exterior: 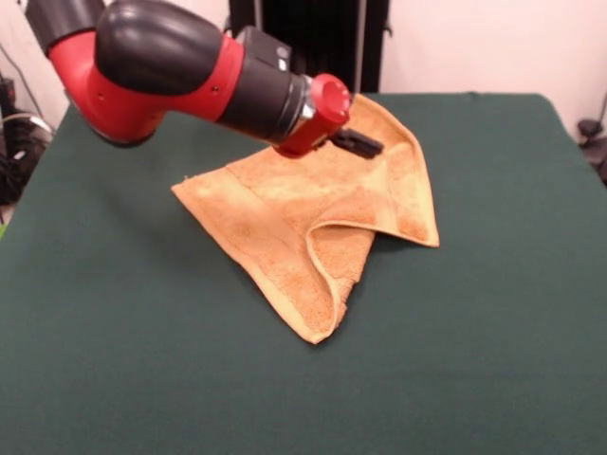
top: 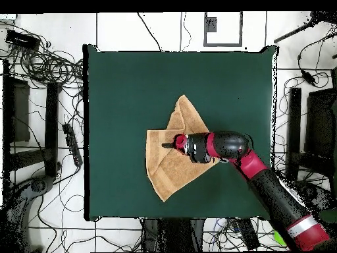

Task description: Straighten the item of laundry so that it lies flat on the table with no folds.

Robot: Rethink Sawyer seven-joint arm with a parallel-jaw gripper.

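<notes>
- On the green table [exterior: 104,360], at the left of the front view, the red and black arm [exterior: 161,66] is seen reaching in from the upper corner, its wrist angled down toward the middle.
- At the centre, the towel [exterior: 285,237] is shown crumpled rather than flat: one corner is spread out to the left, a doubled flap is drawn to a point toward the camera, and a raised ridge is formed where the cloth is folded over on itself.
- Just right of the wrist, the gripper [exterior: 358,144] is raised above the table at the towel's far edge; its dark fingers are visible, shut together with no cloth held.
- To the right, a second flap is laid over toward the table's right side, ending in a squared corner; bare felt is left beyond it.
- In the overhead view, the towel [top: 172,168] is placed near the table's middle, with the gripper [top: 168,144] set over its central part.
- The step in hand is judged to be a move above the towel, with straightening far from done.
- Next, the folded flaps would need to be pulled outward, away from the ridge, with the rest of the cloth kept from bunching.
</notes>
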